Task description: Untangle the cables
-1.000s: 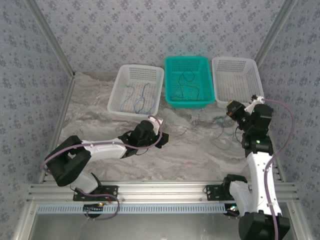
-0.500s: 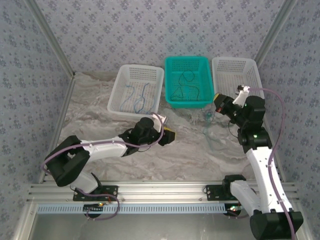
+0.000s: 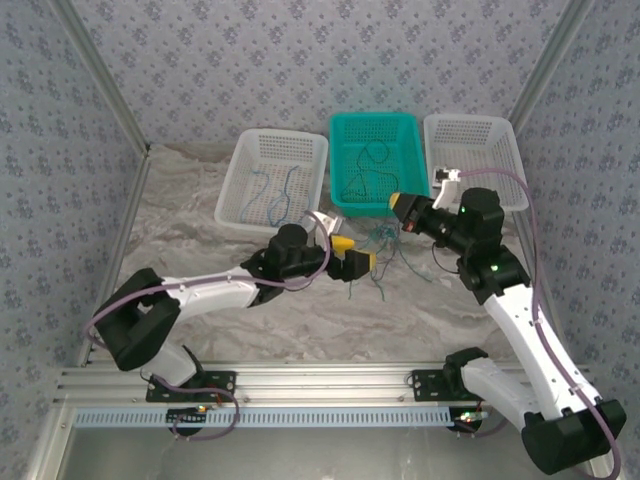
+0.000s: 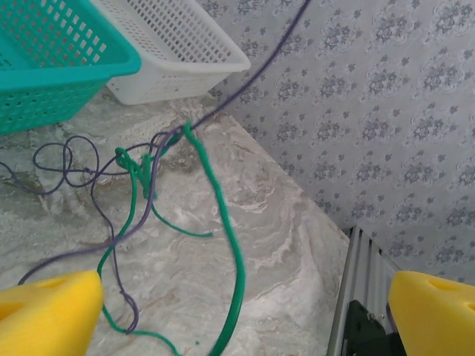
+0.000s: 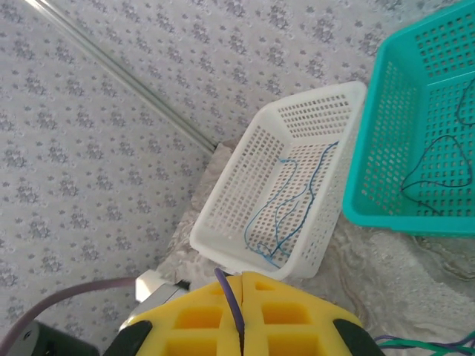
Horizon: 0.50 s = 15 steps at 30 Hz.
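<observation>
Cables (image 3: 385,248) lie knotted toward the table's (image 3: 200,290) far edge, and the right gripper (image 5: 241,285) pinches the purple cable (image 4: 252,70), likely so the wide-open left gripper (image 3: 352,253) can pull the green cable (image 4: 226,222) free.

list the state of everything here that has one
left gripper, open, holding nothing
right gripper, shut on purple cable
green cable, knotted with the purple cable
left white basket, upright, blue cables inside
teal basket, upright, dark cables inside
right white basket, upright
</observation>
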Each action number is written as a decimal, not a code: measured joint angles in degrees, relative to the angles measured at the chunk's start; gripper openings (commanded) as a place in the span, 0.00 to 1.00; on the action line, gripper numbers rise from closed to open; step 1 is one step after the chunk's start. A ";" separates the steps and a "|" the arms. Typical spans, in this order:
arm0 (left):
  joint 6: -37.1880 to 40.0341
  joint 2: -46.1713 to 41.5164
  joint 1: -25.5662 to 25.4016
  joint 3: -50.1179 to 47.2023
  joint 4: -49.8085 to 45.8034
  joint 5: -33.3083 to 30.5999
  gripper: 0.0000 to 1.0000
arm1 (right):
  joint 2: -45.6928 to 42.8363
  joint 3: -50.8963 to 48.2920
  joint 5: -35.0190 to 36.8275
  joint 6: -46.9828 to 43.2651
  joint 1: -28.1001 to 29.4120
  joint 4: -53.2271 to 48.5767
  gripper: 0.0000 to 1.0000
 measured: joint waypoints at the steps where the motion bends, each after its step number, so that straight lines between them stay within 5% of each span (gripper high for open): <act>1: 0.55 1.20 -0.02 1.31 -0.42 -0.20 0.99 | 0.09 0.02 0.02 0.00 0.61 0.02 0.00; 3: 1.49 3.52 -0.13 3.65 -1.11 -1.36 0.93 | 0.20 0.07 0.11 -0.13 1.60 0.00 0.00; 10: 0.17 11.98 0.96 6.93 0.92 -3.19 0.08 | 0.07 0.74 1.92 -1.33 3.23 -0.52 0.00; 15: -1.11 12.48 1.57 5.03 2.08 -3.69 0.00 | -1.57 0.83 6.88 -2.36 2.62 -3.61 0.00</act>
